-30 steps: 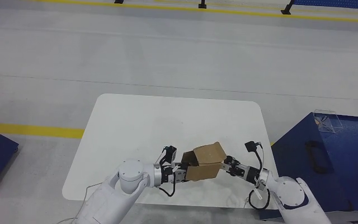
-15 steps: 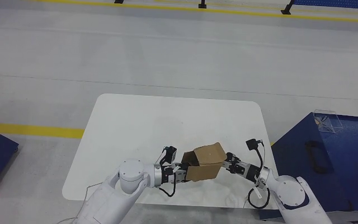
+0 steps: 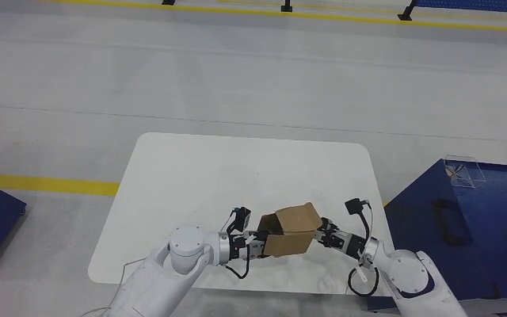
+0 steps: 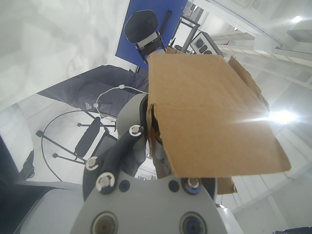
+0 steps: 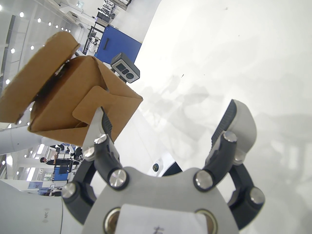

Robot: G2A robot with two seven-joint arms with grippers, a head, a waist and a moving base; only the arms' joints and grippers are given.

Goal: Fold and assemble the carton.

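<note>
Partly folded brown carton [image 3: 290, 231], flaps ajar

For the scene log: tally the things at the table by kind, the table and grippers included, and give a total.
carton: 1
table: 1
grippers: 2, the left gripper and the right gripper
total: 4
</note>
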